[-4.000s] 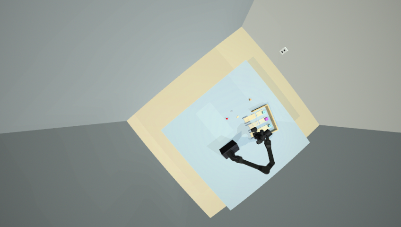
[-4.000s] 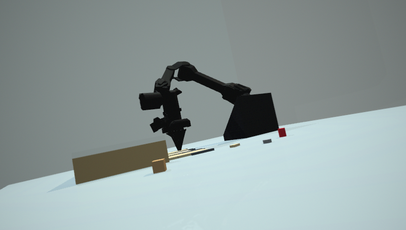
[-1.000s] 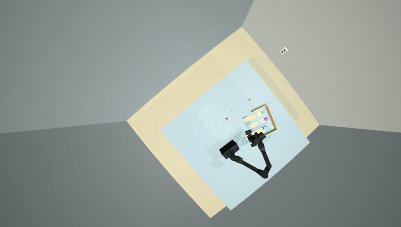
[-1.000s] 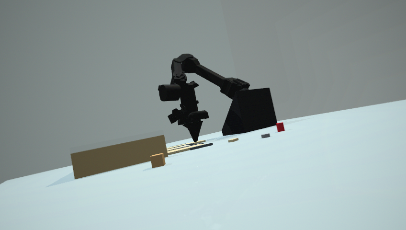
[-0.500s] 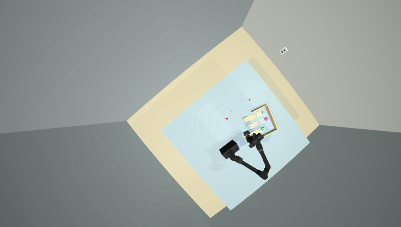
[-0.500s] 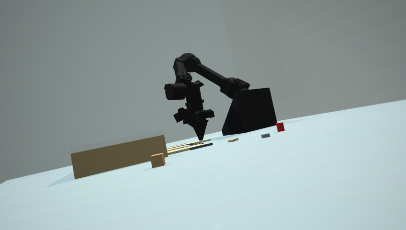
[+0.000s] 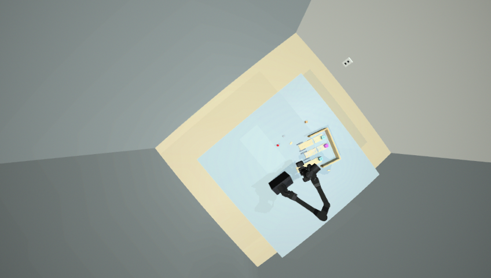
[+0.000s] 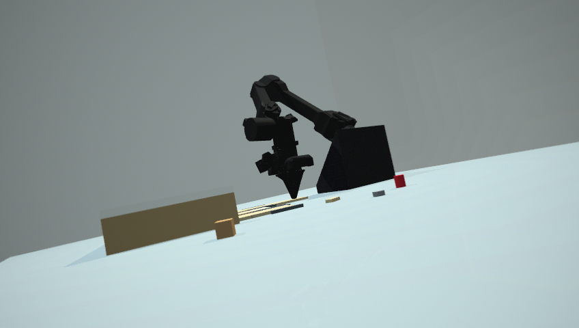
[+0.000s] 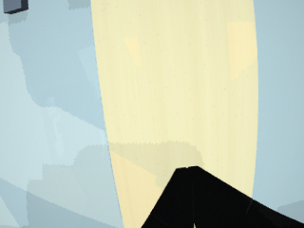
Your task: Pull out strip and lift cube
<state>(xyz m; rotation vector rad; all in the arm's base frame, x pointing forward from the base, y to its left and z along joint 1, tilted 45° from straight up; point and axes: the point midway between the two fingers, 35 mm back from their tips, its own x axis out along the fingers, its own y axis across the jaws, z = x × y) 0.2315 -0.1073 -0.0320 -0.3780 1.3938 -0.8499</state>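
Observation:
My gripper [image 8: 293, 197] [image 9: 186, 178] is shut and holds nothing; its tips are at or just over the near pale strip [image 7: 314, 161] [image 9: 180, 85]. This strip looks unbroken where it shows, but the arm hides part of it in the top view. A teal cube [image 7: 320, 158] sits toward its far end. The middle strip [image 7: 310, 153] shows a gap and has a magenta cube [image 7: 325, 145] at its far part. The third strip [image 7: 305, 144] also shows a gap, with another teal cube [image 7: 322, 137] at its far part. No label is readable on any cube.
A wooden wall [image 7: 333, 144] [image 8: 170, 223] encloses the cube ends. Dark rails [image 8: 287, 208] [image 9: 15, 6] flank the strips. An orange cube [image 7: 306, 121] [image 8: 224, 229], red cylinder [image 7: 277, 145] [image 8: 400, 181], grey disc [image 7: 283, 135] [image 8: 378, 193] and pale block [image 7: 290, 142] [image 8: 332, 199] lie outside.

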